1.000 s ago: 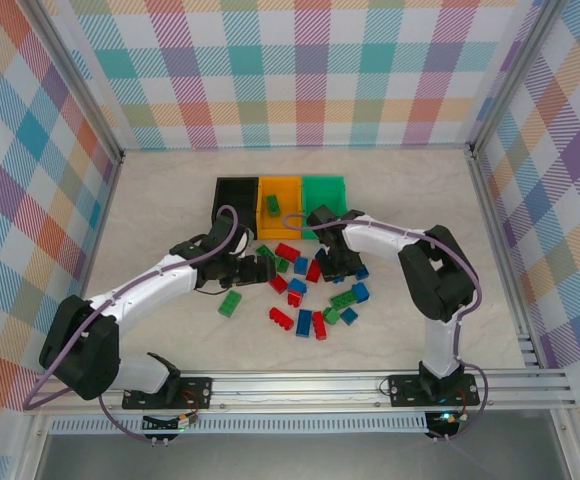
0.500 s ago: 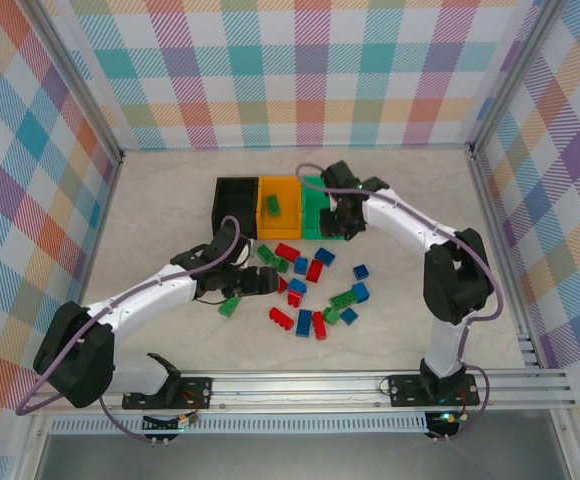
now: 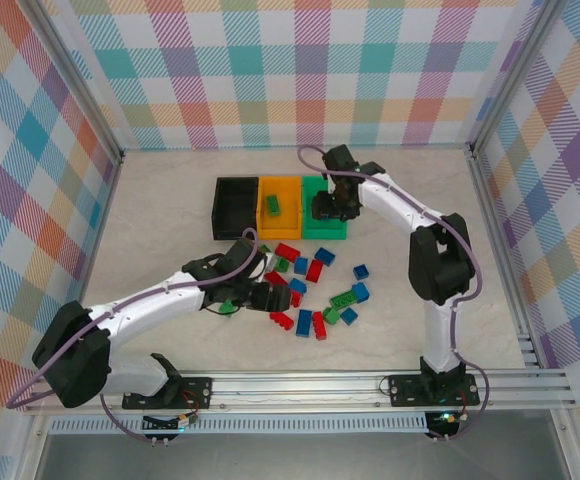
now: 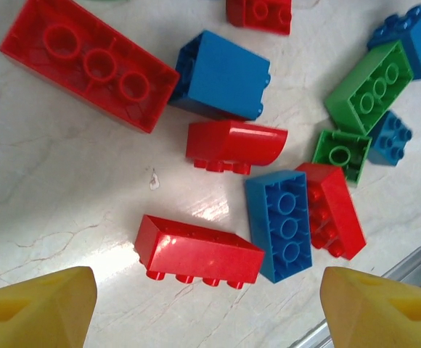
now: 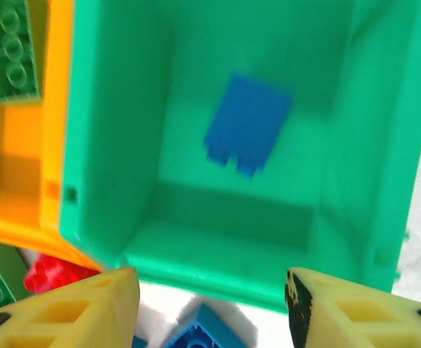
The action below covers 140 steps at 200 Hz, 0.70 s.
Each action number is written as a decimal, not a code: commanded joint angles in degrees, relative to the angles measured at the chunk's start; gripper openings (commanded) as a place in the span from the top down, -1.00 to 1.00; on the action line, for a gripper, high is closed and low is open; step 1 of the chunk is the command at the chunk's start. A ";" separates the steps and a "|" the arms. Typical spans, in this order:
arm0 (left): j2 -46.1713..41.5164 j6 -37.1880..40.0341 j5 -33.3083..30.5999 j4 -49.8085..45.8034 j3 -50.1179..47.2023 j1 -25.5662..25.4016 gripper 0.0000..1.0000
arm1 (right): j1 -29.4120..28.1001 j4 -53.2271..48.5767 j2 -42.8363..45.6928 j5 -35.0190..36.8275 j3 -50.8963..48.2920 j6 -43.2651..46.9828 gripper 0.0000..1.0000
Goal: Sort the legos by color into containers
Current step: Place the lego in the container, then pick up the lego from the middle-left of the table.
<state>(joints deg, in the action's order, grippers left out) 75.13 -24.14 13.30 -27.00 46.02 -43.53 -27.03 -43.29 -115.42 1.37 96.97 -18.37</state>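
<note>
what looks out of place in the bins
Brick colours and bin colours don't match: a blue brick is in the green bin, and a green brick lies in the orange bin beside it. The blue one is blurred, so its exact pose is unclear.

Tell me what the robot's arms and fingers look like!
Both the left arm and the right arm have smooth white tube sections joined by chunky black joints, and they stand on black bases. A thin purple cable loops along each one. The left gripper's fingers and the right gripper's fingers are yellow wedges, like little cheese slices.
</note>
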 commanded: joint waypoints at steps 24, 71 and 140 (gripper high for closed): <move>5.38 4.94 -2.99 -5.51 4.21 -3.99 -0.58 | -0.31 3.09 11.72 -0.37 -13.27 -1.29 -0.13; 9.17 2.24 -2.88 -4.09 3.31 -5.12 -0.53 | -0.26 4.56 19.49 2.06 -23.30 -2.30 -0.14; 14.87 0.54 -5.48 -5.28 6.82 -6.45 -0.54 | -0.27 6.21 20.84 0.94 -25.86 -3.69 -0.15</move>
<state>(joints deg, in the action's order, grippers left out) 87.85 -23.16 10.07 -30.00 50.02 -48.58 -27.07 -38.61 -95.68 2.52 71.59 -20.73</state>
